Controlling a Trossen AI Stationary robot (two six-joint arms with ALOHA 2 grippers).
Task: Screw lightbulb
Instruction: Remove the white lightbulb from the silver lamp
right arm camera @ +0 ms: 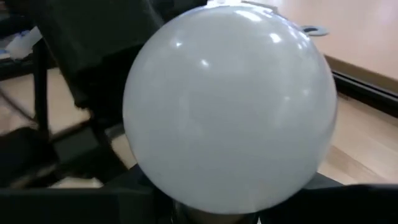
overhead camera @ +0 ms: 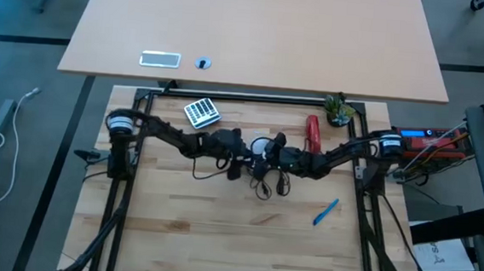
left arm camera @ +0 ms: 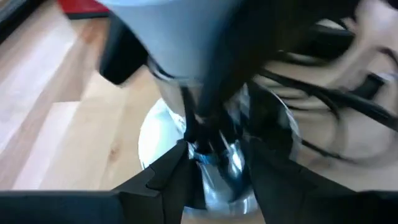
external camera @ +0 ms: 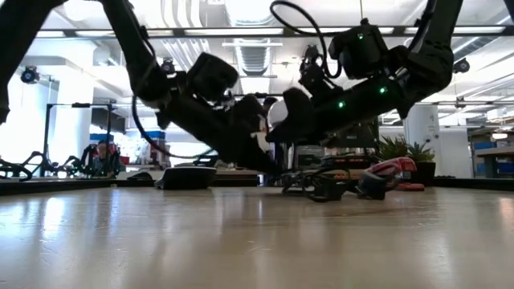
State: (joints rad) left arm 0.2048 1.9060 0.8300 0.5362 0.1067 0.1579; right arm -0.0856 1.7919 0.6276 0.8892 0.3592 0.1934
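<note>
While both dark arms are reaching inward in the high view, the left gripper (overhead camera: 242,157) and the right gripper (overhead camera: 268,152) are meeting near the middle of the wooden table (overhead camera: 218,236). The lightbulb (overhead camera: 261,145) is showing as a small whitish spot just ahead of the right gripper's fingers, between the two grippers. A black cord (overhead camera: 264,187) is looping on the table just below them. Behind the right gripper a red stapler (overhead camera: 312,133) is lying, with a small green plant (overhead camera: 338,111) beyond it. A white keypad-like block (overhead camera: 201,112) is sitting behind the left arm, and a blue pen (overhead camera: 325,212) is lying well apart, on the near side of the right arm.

In the low view, both arms are coming down from above and converging above the tabletop; a pale patch of the lightbulb (external camera: 261,124) is peeking out between the dark gripper bodies. The cord (external camera: 321,186) is bunching on the table beneath.

In the left wrist view, the left gripper (left arm camera: 217,180) is standing partly open, its two dark fingers closing around a shiny silver socket (left arm camera: 217,155). The lightbulb's pale globe (left arm camera: 174,31) is hanging directly above that socket.

In the right wrist view, the lightbulb's frosted globe (right arm camera: 230,102) is filling most of the frame, sitting right at the right gripper's fingers, which are partly open and gripping it at its base.
</note>
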